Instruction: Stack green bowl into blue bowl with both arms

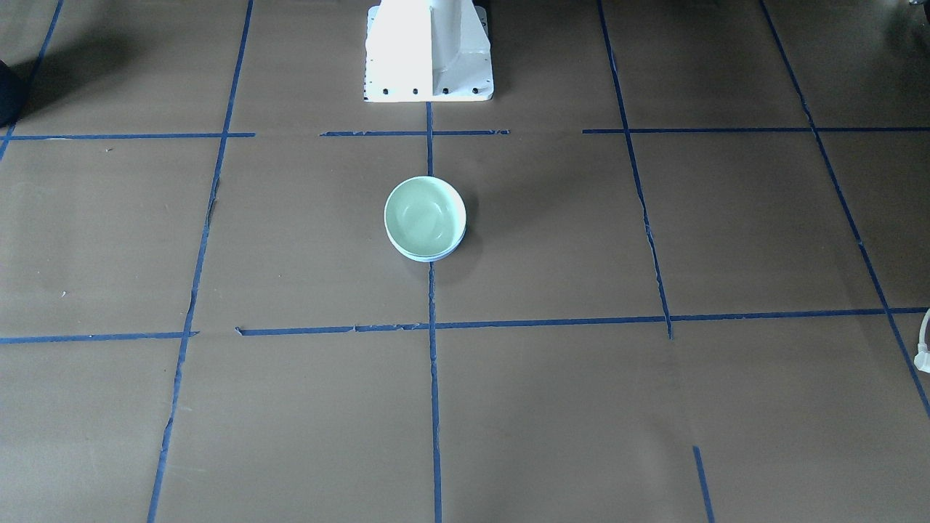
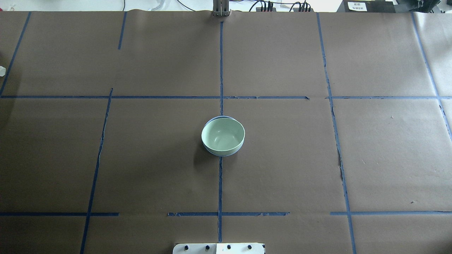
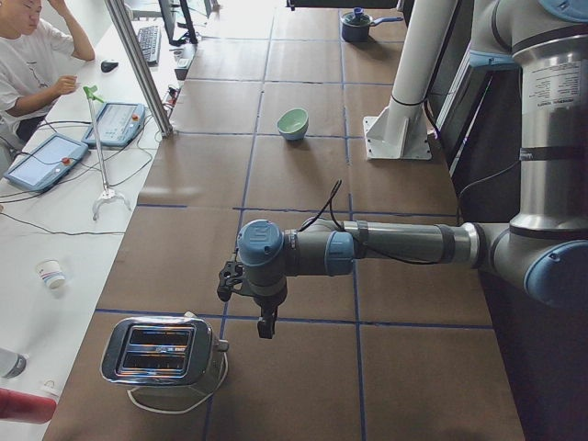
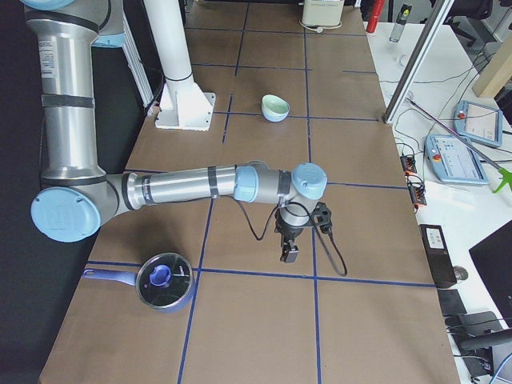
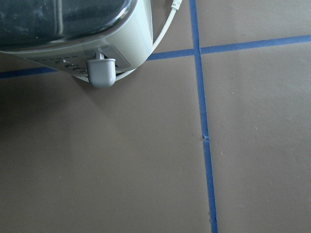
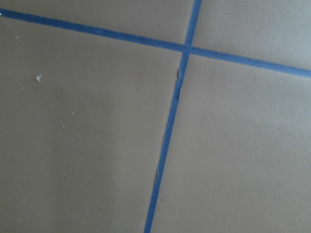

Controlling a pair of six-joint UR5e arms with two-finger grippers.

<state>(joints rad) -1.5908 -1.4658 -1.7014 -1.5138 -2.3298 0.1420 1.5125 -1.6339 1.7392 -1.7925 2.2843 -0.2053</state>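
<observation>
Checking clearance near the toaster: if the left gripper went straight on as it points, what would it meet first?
Probably the table, beside the toaster; the left gripper points down.

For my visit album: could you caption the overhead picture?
Green bowl nested inside the blue bowl, resting on the centre tape line of the brown table.

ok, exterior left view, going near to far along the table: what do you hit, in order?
toaster → green bowl, nested in the blue bowl → lidded blue pot at the far end. Skipped the left arm and the white pedestal: their depth overlaps the others.
</observation>
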